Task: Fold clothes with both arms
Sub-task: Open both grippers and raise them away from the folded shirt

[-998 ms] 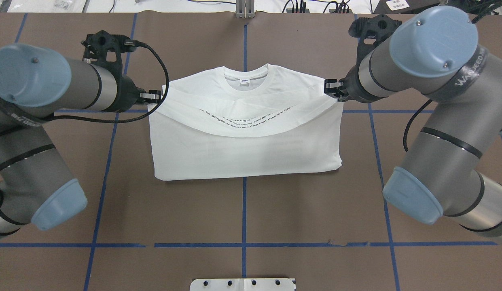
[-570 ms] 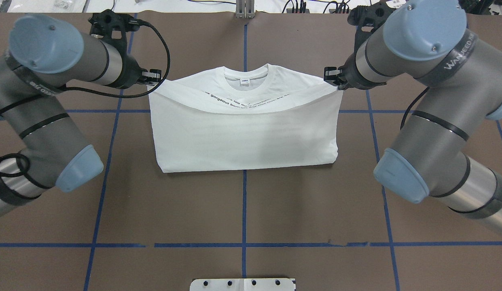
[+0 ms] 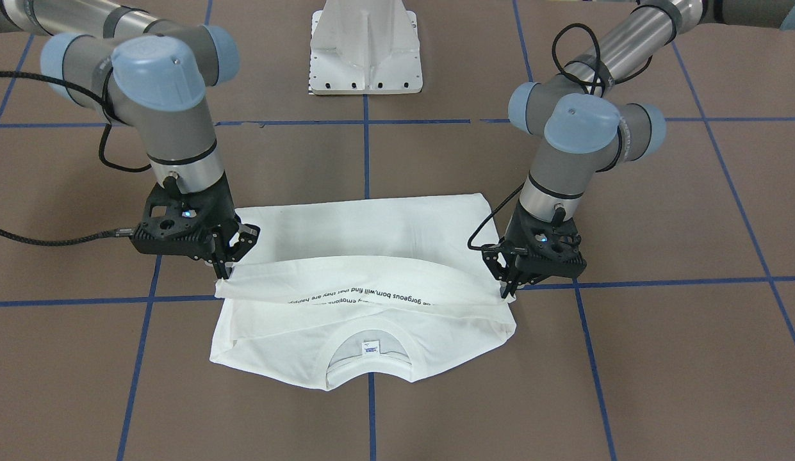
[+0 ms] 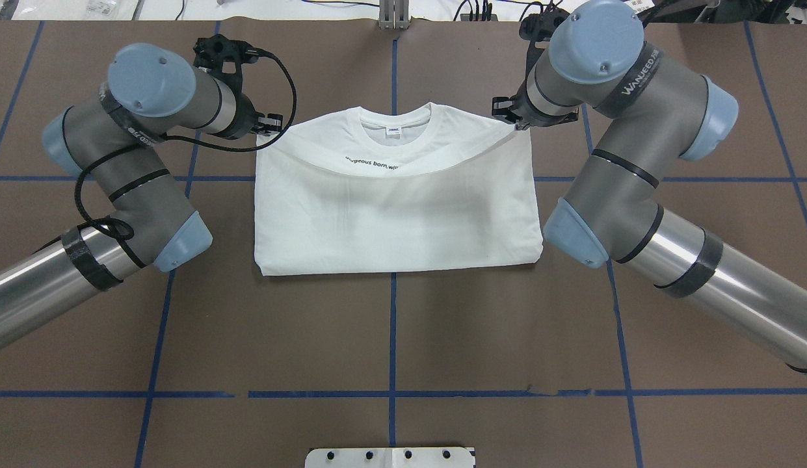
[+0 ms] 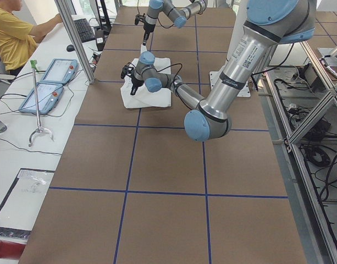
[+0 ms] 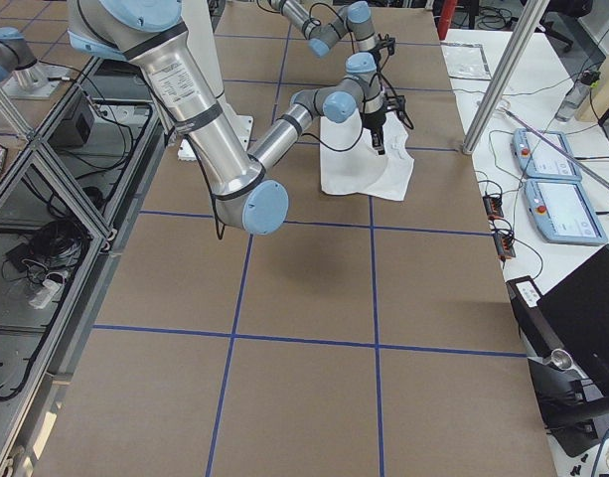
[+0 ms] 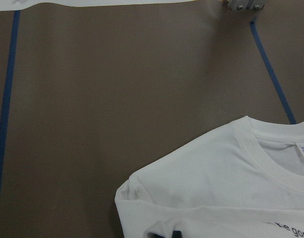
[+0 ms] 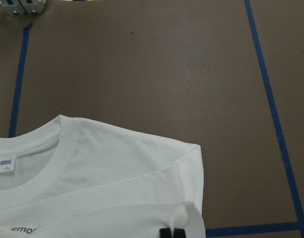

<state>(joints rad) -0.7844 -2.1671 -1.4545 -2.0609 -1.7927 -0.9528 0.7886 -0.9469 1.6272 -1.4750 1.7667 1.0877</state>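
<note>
The white T-shirt (image 4: pixel 396 208) lies folded on the brown table, its ribbed collar (image 4: pixel 395 119) and small tag at the far side. Its near layer is doubled back toward the collar, showing one line of black text (image 3: pixel 355 296). My left gripper (image 4: pixel 271 125) is shut on the left corner of that lifted edge, just above the shoulder. My right gripper (image 4: pixel 510 121) is shut on the right corner. In the front view the left gripper (image 3: pixel 507 286) and right gripper (image 3: pixel 225 270) pinch the raised fold. Both wrist views show the shoulders (image 7: pixel 191 188) (image 8: pixel 142 168) beneath.
Blue tape lines (image 4: pixel 393 325) grid the table. The white pedestal base (image 3: pixel 366 51) stands at the robot's side. Past the far edge are cables and a metal bracket (image 4: pixel 393 16). A seated person (image 5: pixel 9 33) and teach pendants (image 5: pixel 47 82) are at a side bench.
Both grippers have carried the folded edge farther toward the collar and drawn slightly inward. The fold now covers more of the shirt and hides most of the printed text.
</note>
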